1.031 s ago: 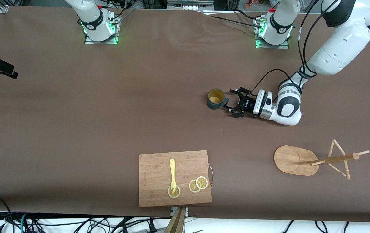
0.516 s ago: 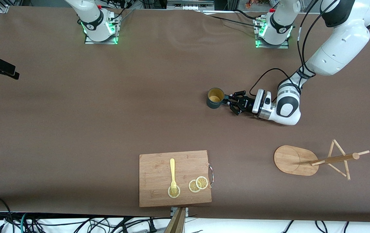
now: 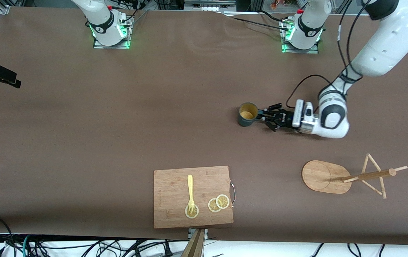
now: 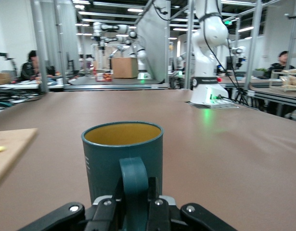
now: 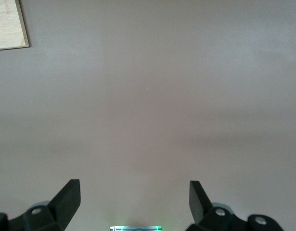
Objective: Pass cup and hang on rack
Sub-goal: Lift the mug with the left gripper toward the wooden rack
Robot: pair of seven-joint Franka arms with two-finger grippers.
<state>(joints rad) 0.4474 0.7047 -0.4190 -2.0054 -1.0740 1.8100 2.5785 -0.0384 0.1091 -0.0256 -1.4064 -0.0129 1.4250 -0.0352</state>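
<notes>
The cup point(image 3: 247, 114) is held upright a little above the brown tabletop point(image 3: 118, 125), toward the left arm's end and about midway between the robot bases and the front camera. It is dark teal outside and tan-yellow inside. The left end effector point(image 3: 261, 115) lies low and level beside the cup, and its fingers are clenched on the cup's loop handle point(image 4: 134, 180). In the left wrist view the handle stands straight up between the two dark fingers point(image 4: 105, 211), with the cup's round wall just past them. The rack point(image 3: 346, 176) is nearer to the front camera than the cup and well apart from it, close to the left arm's end of the tabletop. It has a flat oval base, a post and thin pegs. A wooden cutting board point(image 3: 175, 185) sits at the tabletop's edge nearest the front camera, about in the middle. A yellow fork point(image 3: 190, 192) lies on the board with its tines on a lemon slice point(image 3: 191, 211), and two more lemon slices point(image 3: 218, 203) lie beside it, overlapping. The right end effector point(image 5: 135, 199) hangs over bare tabletop with its fingers spread wide and nothing between them; the right arm waits.
</notes>
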